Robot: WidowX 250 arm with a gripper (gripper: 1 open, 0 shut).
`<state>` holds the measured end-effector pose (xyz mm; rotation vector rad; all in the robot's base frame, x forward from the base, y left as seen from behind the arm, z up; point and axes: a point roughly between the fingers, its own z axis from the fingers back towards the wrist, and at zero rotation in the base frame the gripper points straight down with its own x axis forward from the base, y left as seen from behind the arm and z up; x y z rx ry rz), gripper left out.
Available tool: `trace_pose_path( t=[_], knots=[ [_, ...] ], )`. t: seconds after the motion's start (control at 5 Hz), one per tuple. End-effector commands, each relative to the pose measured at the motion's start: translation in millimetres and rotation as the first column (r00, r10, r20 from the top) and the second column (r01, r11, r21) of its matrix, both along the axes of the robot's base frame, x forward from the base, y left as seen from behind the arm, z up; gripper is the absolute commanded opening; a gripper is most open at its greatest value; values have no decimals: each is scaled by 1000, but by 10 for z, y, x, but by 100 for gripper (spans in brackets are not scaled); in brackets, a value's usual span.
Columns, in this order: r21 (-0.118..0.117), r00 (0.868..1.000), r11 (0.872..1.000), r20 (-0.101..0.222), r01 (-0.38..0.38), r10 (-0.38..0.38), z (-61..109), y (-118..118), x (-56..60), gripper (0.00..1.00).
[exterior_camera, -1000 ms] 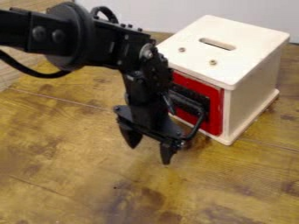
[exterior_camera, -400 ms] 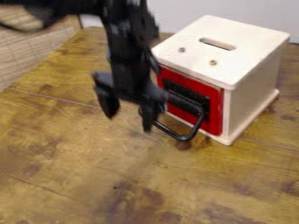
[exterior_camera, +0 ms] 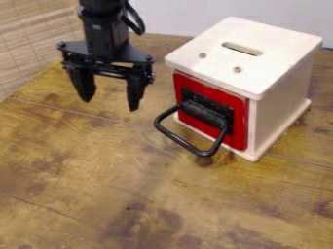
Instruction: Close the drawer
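You see the drawer (exterior_camera: 205, 110) set in the lower front of the cream-white cabinet (exterior_camera: 247, 78), its red face and black front panel facing front-left of the cabinet, nearly flush with it. Its big black loop handle (exterior_camera: 190, 131) juts out along that same line, drooping toward the wooden table (exterior_camera: 104, 185). Whatever the drawer holds is hidden. A slot (exterior_camera: 240, 47) shows in the cabinet's top. Your gripper (exterior_camera: 109, 94) hangs well left of the cabinet, fingers spread wide, holding nothing.
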<state>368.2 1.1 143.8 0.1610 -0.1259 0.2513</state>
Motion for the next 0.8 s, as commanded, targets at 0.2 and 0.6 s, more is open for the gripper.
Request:
trace_pose_path(
  t=[0.2,0.6],
  knots=[
    [-15,992,998,110,-61,62,377,-42,-85,100],
    [-22,995,999,92,-25,27,296,-88,54,100]
  ],
)
